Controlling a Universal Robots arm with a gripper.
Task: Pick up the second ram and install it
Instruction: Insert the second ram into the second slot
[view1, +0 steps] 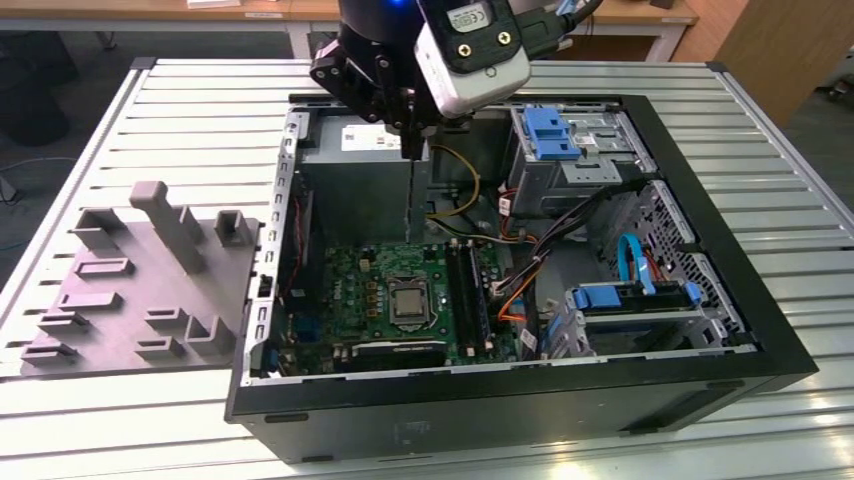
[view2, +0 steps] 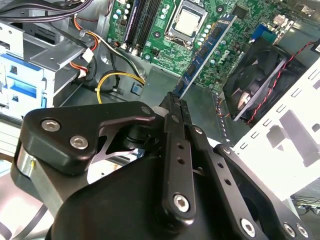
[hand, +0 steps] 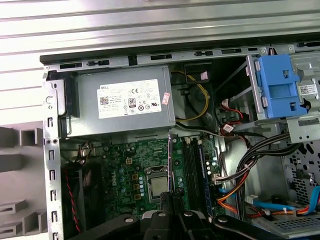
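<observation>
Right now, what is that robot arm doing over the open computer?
The gripper is shut on the second ram, a thin memory stick, and holds it on end above the open computer case. The stick hangs over the green motherboard, near the black memory slots, and is not in one yet. A grey tray lies beside the case.

Open black computer case (view1: 534, 400) on a slatted metal table (view1: 174, 110), grey moulded tray (view1: 147, 290) just beside it
</observation>
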